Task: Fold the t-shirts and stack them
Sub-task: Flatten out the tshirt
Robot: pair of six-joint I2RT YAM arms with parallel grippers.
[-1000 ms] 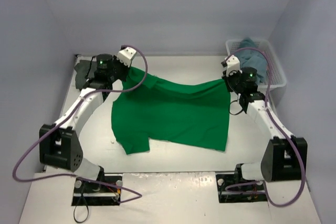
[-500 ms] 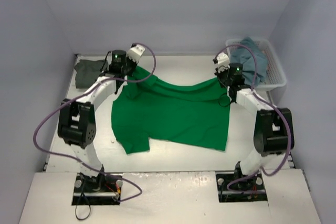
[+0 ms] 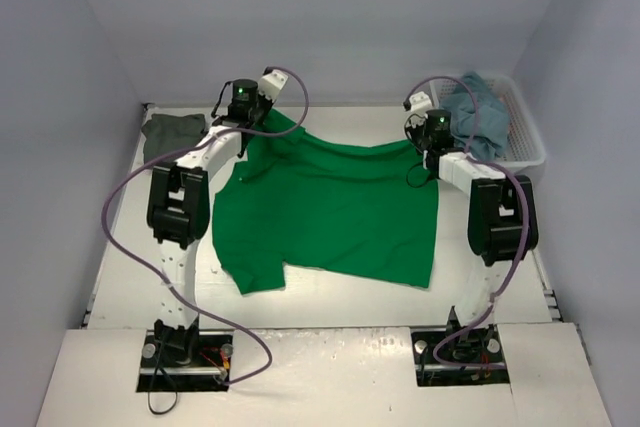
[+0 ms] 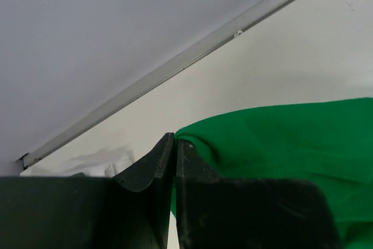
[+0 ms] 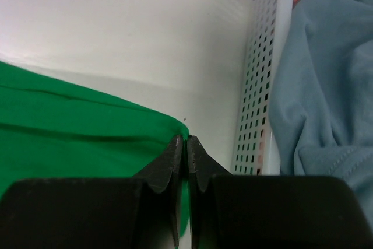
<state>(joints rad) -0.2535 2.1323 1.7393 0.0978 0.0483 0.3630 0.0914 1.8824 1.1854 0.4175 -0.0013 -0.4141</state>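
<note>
The bright green t-shirt [image 3: 330, 212] lies spread on the table, its far edge stretched between both grippers. My left gripper [image 3: 262, 119] is shut on the shirt's far left corner; the cloth [image 4: 280, 138] comes out between the jaws in the left wrist view. My right gripper [image 3: 424, 143] is shut on the far right corner, with green cloth [image 5: 76, 126] pinched at the tips. The dark olive-grey shirt [image 3: 170, 135] lies folded at the far left. The dusty light blue shirt [image 3: 478, 107] is in the basket and also shows in the right wrist view [image 5: 326, 86]. A bit of the folded grey shirt shows by the left fingers.
The white slatted basket [image 3: 520, 142] stands at the far right, its wall [image 5: 259, 86] close beside my right gripper. The back wall and table rail [image 4: 175, 65] run just behind my left gripper. Both arms are stretched far out over the table.
Both grippers have carried the green shirt's far edge toward the back of the table, pulling the shirt flatter and straighter. Both arms are now stretched far out.
</note>
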